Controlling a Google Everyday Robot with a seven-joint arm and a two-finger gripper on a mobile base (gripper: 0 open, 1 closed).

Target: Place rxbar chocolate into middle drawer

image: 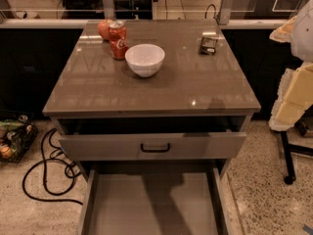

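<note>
The rxbar chocolate (208, 45), a small dark flat bar, lies on the brown countertop (195, 82) near its back right corner. The middle drawer (151, 202) is pulled far out at the bottom of the view and shows a bare grey floor with a dark shadow across it. Nothing lies in it. My gripper is partly in view. A white rounded part (305, 26) and its yellowish fingers show at the upper right edge, to the right of the bar.
A white bowl (145, 59) stands mid-counter, with a red soda can (118, 39) and a red apple (104, 29) behind it to the left. The top drawer front (151, 146) with a black handle is slightly open. Black cables (49, 173) lie on the floor at left. My gripper's yellow-white fingers and a black stand are at right.
</note>
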